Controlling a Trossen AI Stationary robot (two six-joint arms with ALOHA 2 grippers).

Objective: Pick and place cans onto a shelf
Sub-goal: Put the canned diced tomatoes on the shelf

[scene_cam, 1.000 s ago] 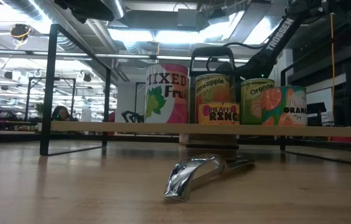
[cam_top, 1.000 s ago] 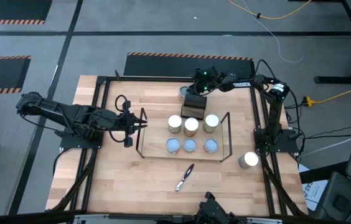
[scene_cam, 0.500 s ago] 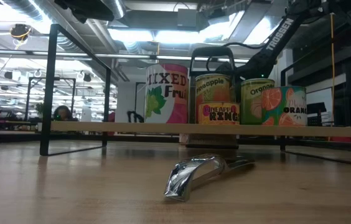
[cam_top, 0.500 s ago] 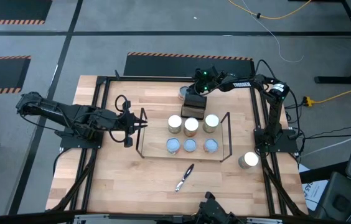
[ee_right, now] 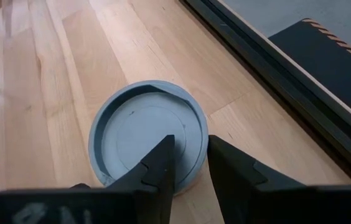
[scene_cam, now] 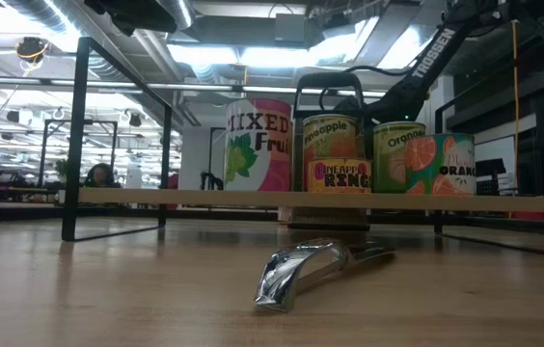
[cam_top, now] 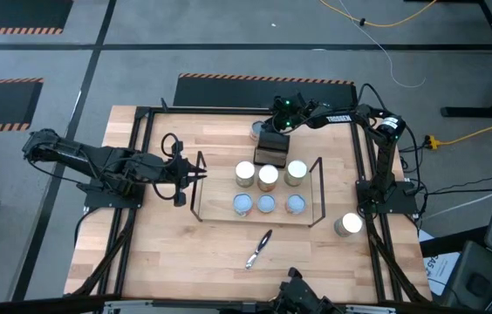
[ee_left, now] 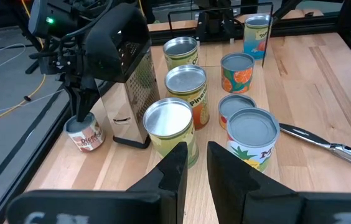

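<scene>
Right hand (ee_right: 185,163) narrowly parted over grey-topped can (ee_right: 147,132), grip unclear, left hand (ee_left: 192,163) narrow, empty.

Six cans (cam_top: 268,190) stand in two rows of three on the shelf (cam_top: 317,194) at the tabletop's (cam_top: 167,253) middle, a grater (cam_top: 271,150) just behind them, another can (cam_top: 257,131) near the far edge, one (cam_top: 348,225) by the right edge, and a peeler (cam_top: 259,249) toward the near edge.

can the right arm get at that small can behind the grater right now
Probably yes. The right end effector hangs directly over the small can, its top uncovered, fingers astride its rim; the grater stands beside it, not blocking.
</scene>
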